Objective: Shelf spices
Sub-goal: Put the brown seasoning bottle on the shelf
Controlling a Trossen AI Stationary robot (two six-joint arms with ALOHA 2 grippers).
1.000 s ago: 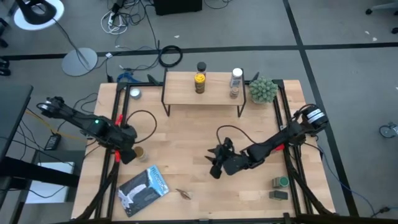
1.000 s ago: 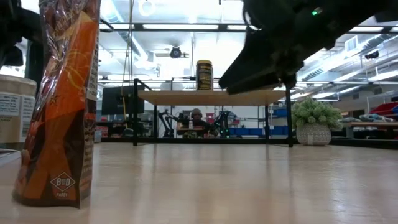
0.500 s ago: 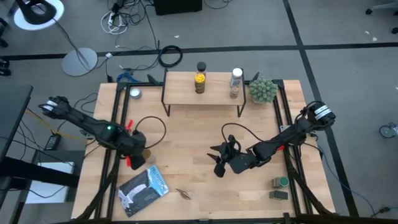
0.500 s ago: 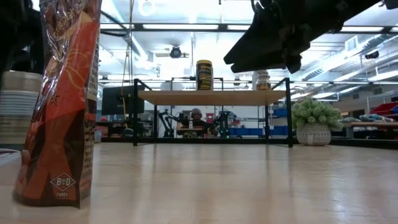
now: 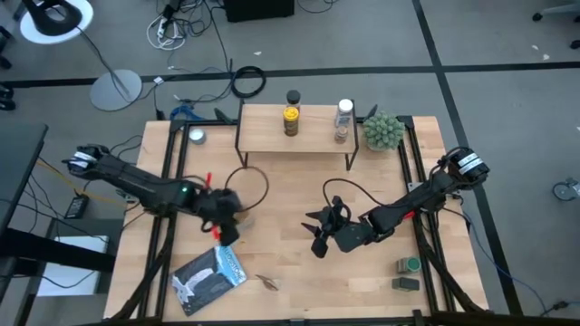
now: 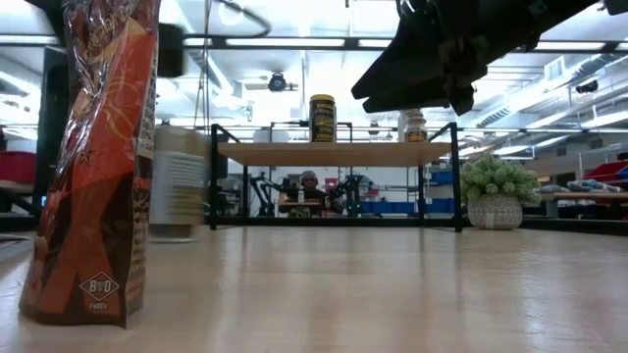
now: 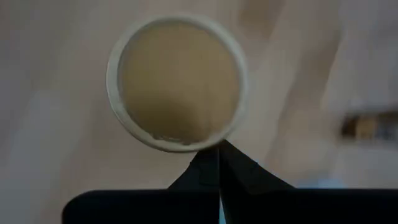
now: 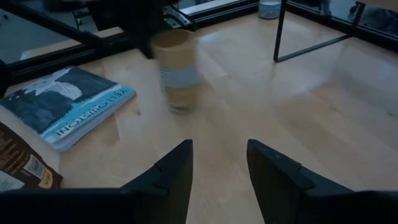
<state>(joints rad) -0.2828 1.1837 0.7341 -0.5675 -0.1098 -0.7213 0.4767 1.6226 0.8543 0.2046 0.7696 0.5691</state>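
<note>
The tan-lidded jar (image 5: pixel 243 216) stands upright on its base left of the table's middle; it also shows as the jar (image 8: pixel 176 71) and the jar (image 6: pixel 179 194). My left gripper (image 5: pixel 227 226) is shut, right beside it on its left. My right gripper (image 5: pixel 316 238) hovers open right of the middle, apart from everything. The shelf (image 5: pixel 294 129) stands on its black legs at the far edge. It carries the yellow jar (image 5: pixel 291 120), the black-lidded jar (image 5: pixel 293 97) and the white-capped bottle (image 5: pixel 343 118). A green tin (image 5: pixel 412 264) and a dark tin (image 5: pixel 406 283) sit near the right corner. My left gripper (image 7: pixel 219 149) comes from above, pointing down. Its shut fingertips (image 7: pixel 208 163) meet the rim of the jar's tan lid (image 7: pixel 186 144) on the side toward the table's left. The jar stands upright with its base on the table.
A blue-white packet (image 5: pixel 208 276) lies near the left front corner, with a brown snack bag (image 6: pixel 93 157) by the near edge. A potted plant (image 5: pixel 383 131) stands right of the shelf. A small tin (image 5: pixel 196 136) sits left of the shelf. Bare wood lies between both grippers and the shelf.
My left gripper has swept toward the table's right, staying shut. The tan-lidded jar has slid along the table with it, from near the left edge toward the middle, and has stayed upright.
</note>
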